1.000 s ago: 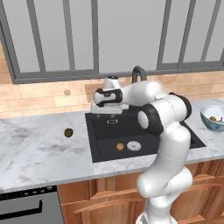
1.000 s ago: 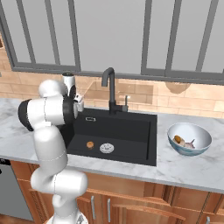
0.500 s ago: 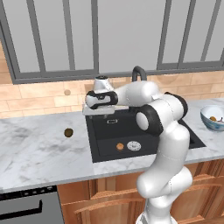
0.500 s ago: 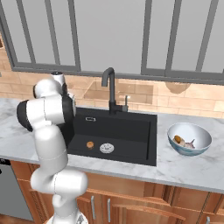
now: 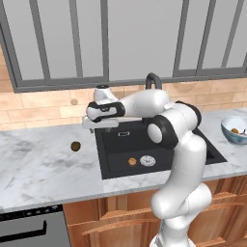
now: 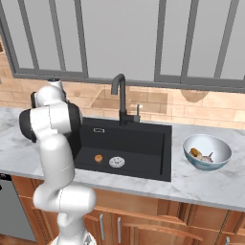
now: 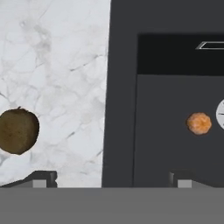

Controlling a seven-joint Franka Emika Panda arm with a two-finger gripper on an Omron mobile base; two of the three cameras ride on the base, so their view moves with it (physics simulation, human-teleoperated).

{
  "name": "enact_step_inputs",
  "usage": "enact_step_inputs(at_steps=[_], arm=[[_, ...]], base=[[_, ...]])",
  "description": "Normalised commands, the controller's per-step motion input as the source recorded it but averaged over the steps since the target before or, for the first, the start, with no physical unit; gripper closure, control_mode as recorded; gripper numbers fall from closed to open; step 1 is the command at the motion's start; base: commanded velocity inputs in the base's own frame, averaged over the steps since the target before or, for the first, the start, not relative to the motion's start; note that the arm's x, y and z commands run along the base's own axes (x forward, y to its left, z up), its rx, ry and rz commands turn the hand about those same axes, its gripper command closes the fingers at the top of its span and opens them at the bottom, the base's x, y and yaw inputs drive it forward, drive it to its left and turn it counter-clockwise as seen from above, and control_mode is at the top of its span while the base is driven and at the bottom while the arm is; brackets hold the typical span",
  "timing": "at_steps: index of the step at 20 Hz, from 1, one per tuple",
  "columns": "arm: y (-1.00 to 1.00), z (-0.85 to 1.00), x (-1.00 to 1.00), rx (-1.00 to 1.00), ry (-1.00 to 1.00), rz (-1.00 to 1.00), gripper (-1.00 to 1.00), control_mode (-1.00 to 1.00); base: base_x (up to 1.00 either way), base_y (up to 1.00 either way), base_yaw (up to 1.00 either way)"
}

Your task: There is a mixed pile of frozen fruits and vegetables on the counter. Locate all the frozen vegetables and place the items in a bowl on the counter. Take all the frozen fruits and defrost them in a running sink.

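The dark olive-brown ball point(image 5: 75, 145) lies on the white marble counter point(image 5: 43, 169), left of the black sink point(image 5: 123, 144). My gripper point(image 5: 100, 124) hangs open above the sink's left rim, a short way right of that ball. In the hand view my gripper point(image 7: 111, 179) is empty, with the olive ball point(image 7: 17, 131) at the left on the marble and the orange ball point(image 7: 199, 123) at the right on the sink floor. The orange ball point(image 6: 98, 158) rests beside the drain. The bowl point(image 6: 225, 153) at the right holds the mushroom point(image 6: 195, 153) and the pale bulb point(image 6: 206, 158).
A black gooseneck faucet point(image 6: 119, 95) stands behind the sink. The silver drain point(image 5: 147, 160) sits on the basin floor. A brick backsplash and windows close off the back. An oven front point(image 5: 29, 229) lies below the counter at the far left.
My gripper has swung left from over the basin to the sink's left rim, nearer the olive ball. It stayed open. The balls and the bowl have not moved.
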Motion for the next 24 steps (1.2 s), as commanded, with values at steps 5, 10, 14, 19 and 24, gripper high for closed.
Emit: enact_step_inputs(at_steps=[5,10,14,19,24], arm=[[0.39,0.03,-0.01,0.00,0.04,0.06,-1.00,-1.00],[0.39,0.03,-0.02,0.00,0.03,0.05,-1.00,-1.00],[0.21,-0.01,-0.04,0.00,0.00,0.03,-1.00,-1.00],[0.14,-0.05,-0.02,0.00,0.00,0.05,-1.00,-1.00],[0.17,-0.12,-0.04,0.00,0.02,0.07,-1.00,-1.00]], base=[[0.00,0.00,0.00],[0.00,0.00,0.00],[0.00,0.00,0.00],[0.00,0.00,0.00],[0.00,0.00,0.00]])
